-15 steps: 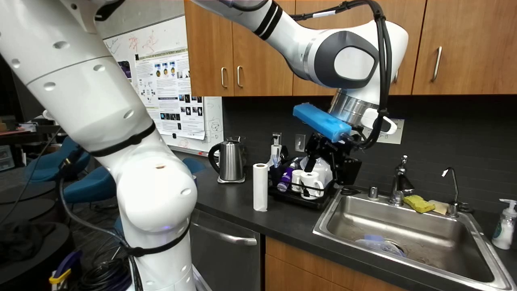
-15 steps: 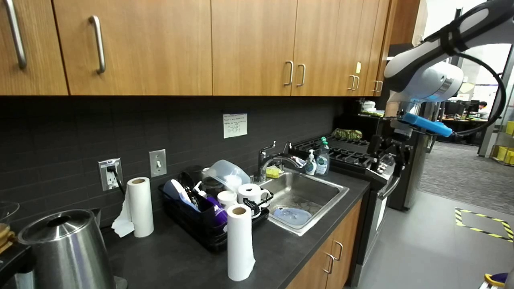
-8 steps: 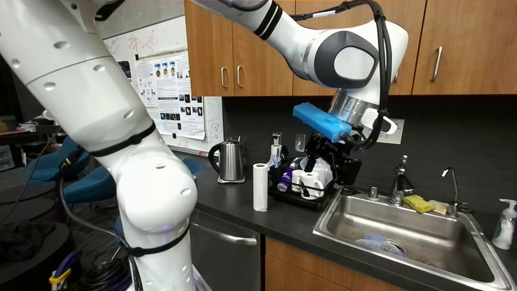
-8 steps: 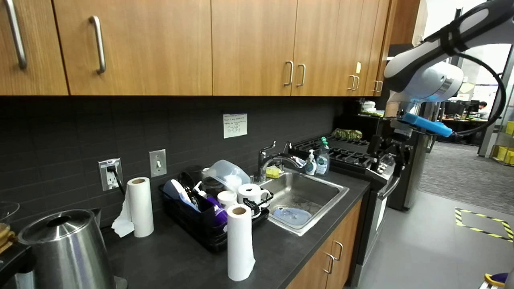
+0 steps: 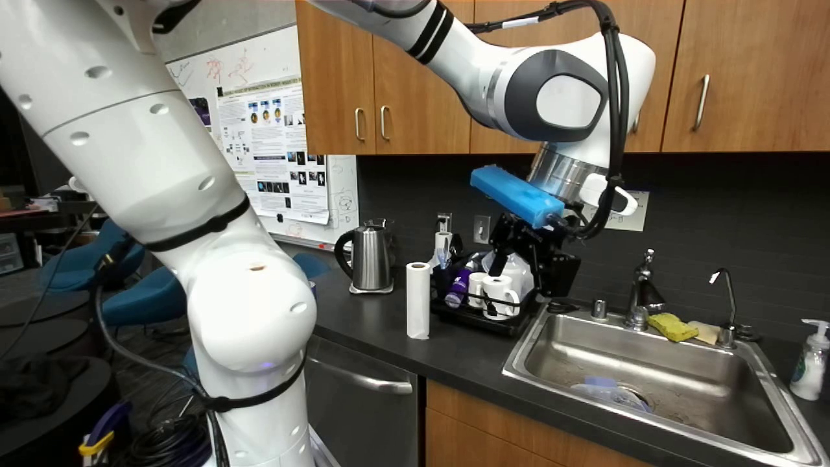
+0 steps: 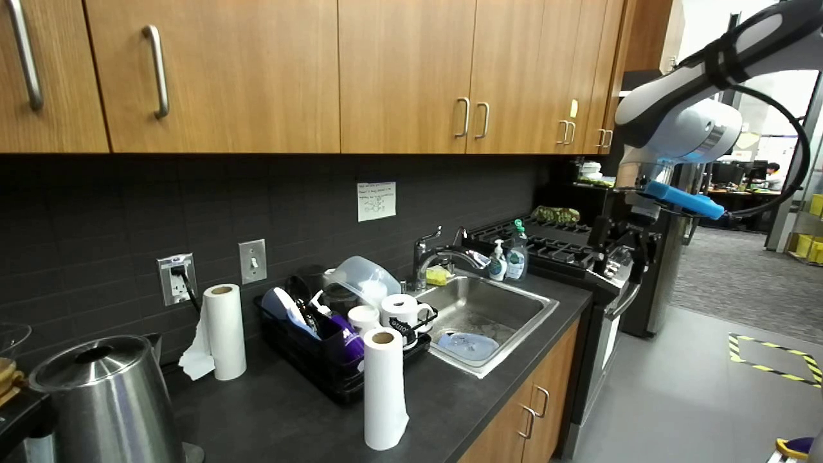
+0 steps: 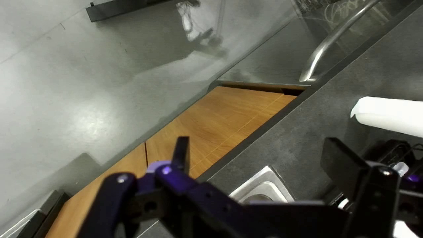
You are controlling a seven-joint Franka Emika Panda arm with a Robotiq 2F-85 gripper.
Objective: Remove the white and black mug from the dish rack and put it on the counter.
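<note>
The white and black mug (image 6: 396,312) sits at the end of the dish rack (image 6: 310,364) nearest the sink (image 6: 505,312), so reaching seems in hand: the end effector (image 7: 259,153), jaws apart and empty, should next line up on it before lifting it onto the bench (image 6: 270,415).

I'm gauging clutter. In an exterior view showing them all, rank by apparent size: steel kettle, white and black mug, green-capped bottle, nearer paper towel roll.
1. steel kettle, partly out of frame
2. nearer paper towel roll
3. white and black mug
4. green-capped bottle, about as tall but narrower
Nearness likely enlarges the kettle.
</note>
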